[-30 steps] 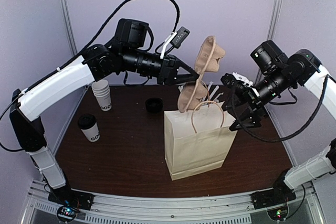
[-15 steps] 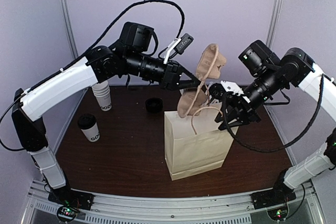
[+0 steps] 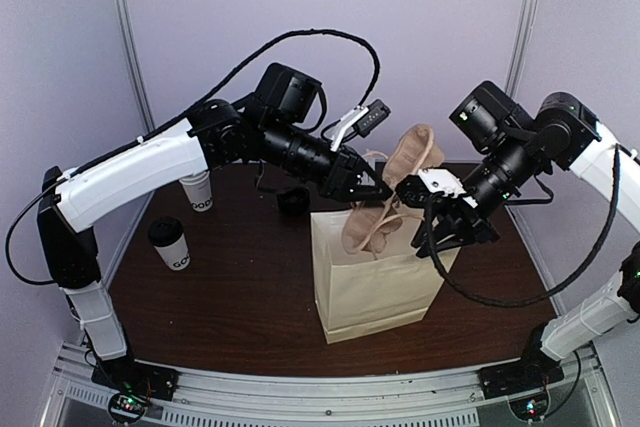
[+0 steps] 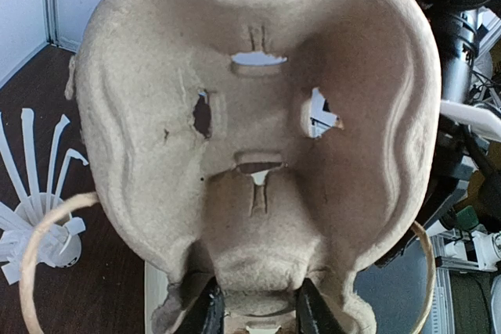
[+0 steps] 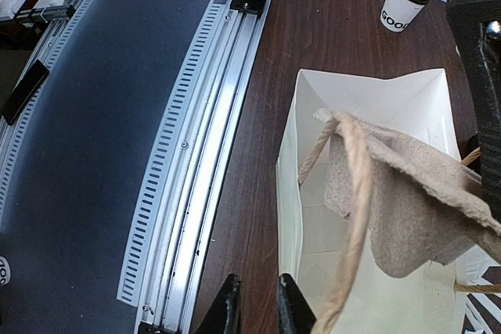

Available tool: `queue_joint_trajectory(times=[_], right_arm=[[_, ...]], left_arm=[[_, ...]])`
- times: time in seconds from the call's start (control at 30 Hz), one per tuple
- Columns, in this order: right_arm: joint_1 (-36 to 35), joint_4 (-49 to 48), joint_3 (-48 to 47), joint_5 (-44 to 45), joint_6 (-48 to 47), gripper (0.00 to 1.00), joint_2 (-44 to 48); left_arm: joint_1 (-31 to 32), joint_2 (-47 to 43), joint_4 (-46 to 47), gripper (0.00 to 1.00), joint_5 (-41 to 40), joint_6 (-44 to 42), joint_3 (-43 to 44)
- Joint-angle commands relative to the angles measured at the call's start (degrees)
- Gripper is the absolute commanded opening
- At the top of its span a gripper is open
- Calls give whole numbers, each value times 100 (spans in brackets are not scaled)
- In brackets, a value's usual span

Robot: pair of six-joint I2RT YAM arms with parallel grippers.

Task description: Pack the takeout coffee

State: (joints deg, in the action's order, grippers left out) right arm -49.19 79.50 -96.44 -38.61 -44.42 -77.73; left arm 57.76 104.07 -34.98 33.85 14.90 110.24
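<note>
Nearest the arm bases, a cream paper bag [image 3: 375,282], upright and open-mouthed on the dark wooden table [image 3: 220,287]. Off to its left and well apart, the takeout coffee [image 3: 170,244], upright on the table with its black dome lid on, outside the bag and touched by neither arm. Just above the bag's right rim, the right gripper [image 5: 257,303], fingers [image 5: 227,307] drawn nearly together with only a thin gap; cannot tell from either view whether pinching bag paper or nothing at all. Close beside it, a rope handle [image 5: 352,185] arching over the opening. Over the bag's mouth, a moulded pulp cup carrier [image 4: 258,115], tilted, lower end dipping inside the bag, upper end raised in the air. At its middle, the left gripper [image 4: 260,312], clamped tight on the pulp from both sides. Farther back on the table, a small black round piece [image 3: 293,200]; at the left rear, a stack of lidless white cups [image 3: 197,185]; beyond the bag, a lidless cup of white straws [image 4: 47,244].
</note>
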Motion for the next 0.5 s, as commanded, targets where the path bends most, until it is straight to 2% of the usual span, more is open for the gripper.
queue_joint_trajectory(times=[0.0,0.3,0.33,0.43,0.47], right_arm=[[-55,78,-109,143,-40,18,99],[-52,71,-103,120,-8,20,114],[-55,92,-121,123,-11,23,116],[-42,220,-266,184,-51,42,147],[-32,257,-328,259,-65,44,166]], left_arm=[[-3,39,-563,19,-176,-366,104],[73,68,-1923,19,-739,-1037,417],[75,82,-2051,19,-807,-1089,480],[84,136,-2363,19,-968,-1243,655],[83,162,-2456,18,-1007,-1284,702]])
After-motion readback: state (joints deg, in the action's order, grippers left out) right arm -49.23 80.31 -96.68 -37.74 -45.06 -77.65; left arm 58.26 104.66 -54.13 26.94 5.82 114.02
